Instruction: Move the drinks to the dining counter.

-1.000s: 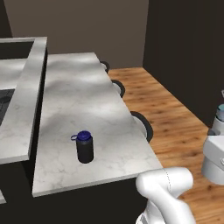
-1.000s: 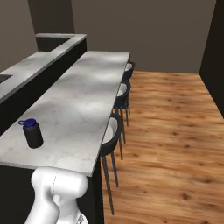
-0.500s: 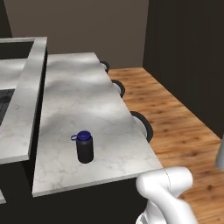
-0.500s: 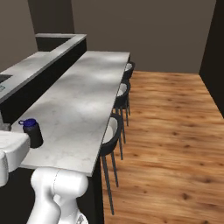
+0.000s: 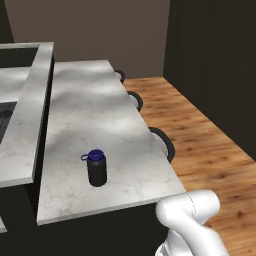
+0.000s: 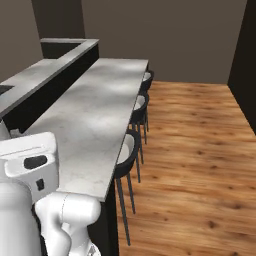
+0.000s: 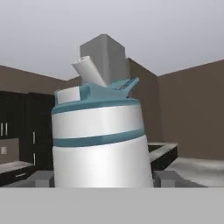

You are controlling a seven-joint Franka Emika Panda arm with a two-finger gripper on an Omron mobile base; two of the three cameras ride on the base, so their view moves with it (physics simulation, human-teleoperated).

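White bottle now right-side, gripped.

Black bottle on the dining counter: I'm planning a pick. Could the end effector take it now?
Probably not: the end effector holds the white-grey bottle between its fingers; the black bottle itself stands unobstructed.

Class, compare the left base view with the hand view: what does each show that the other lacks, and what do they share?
Left base view: a black bottle with a blue cap stands upright on the dining counter, with three black stools along its edge and a wood floor. Hand view: the white-grey bottle with its light-blue spout lid, close up and upright, held in the gripper. Shared: the room's brown wall.
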